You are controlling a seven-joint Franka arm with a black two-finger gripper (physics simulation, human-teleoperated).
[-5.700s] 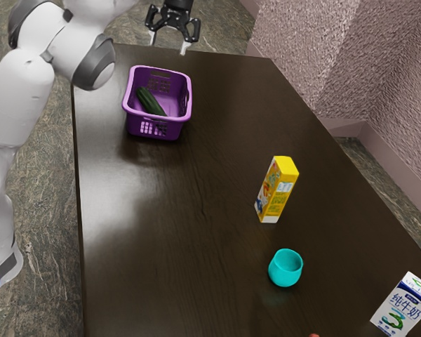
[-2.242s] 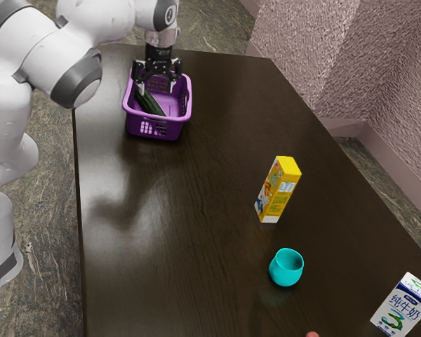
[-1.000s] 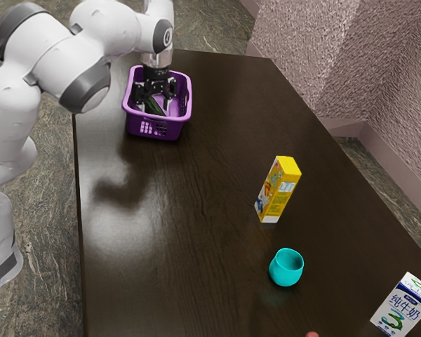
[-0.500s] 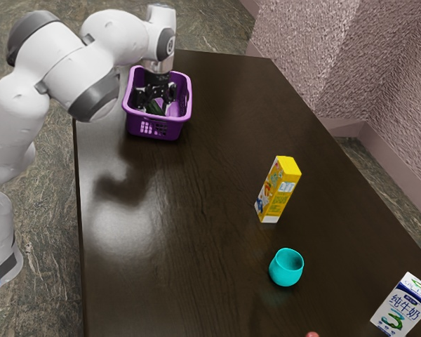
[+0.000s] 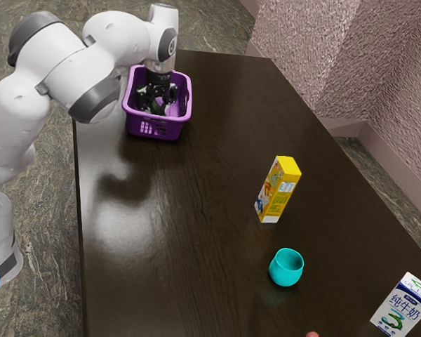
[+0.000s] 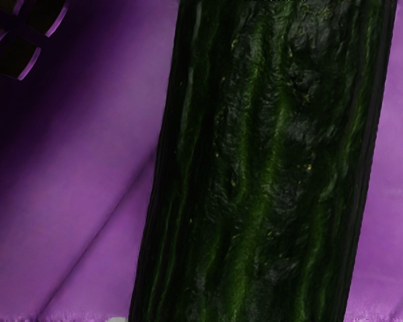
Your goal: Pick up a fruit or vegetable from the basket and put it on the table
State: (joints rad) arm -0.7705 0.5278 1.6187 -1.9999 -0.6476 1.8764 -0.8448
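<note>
Reading the exterior view from its near edge, I log a small reddish item [image 5: 312, 335], partly cut off by the frame. Near the exterior view's lower right corner is a white-and-blue milk carton [image 5: 403, 309] with a green mark and dark lettering. A little right of the exterior view's centre, a rounded turquoise cup [image 5: 285, 268] stands upright, mouth up. Beyond the cup, well apart from the milk carton, is an upright yellow carton [image 5: 276, 191] with printed sides. All rest on the dark brown wooden desk [image 5: 196, 232].

Farther off, also on the desk, is the purple plastic basket [image 5: 159, 128], its walls slotted. My black tool [image 5: 157, 102] is lowered inside it, at the end of the white-and-grey arm [image 5: 52, 60], which enters from the exterior view's left. Tool state: I cannot tell whether it is apart, together or clamped on anything.

Task item: the ridged, dark green cucumber [image 6: 262, 168] is in the basket, directly beneath the tool. In the wrist view, purple basket floor borders both its long sides. Beyond the desk stands a rough, pinkish-grey wall [image 5: 316, 56].
</note>
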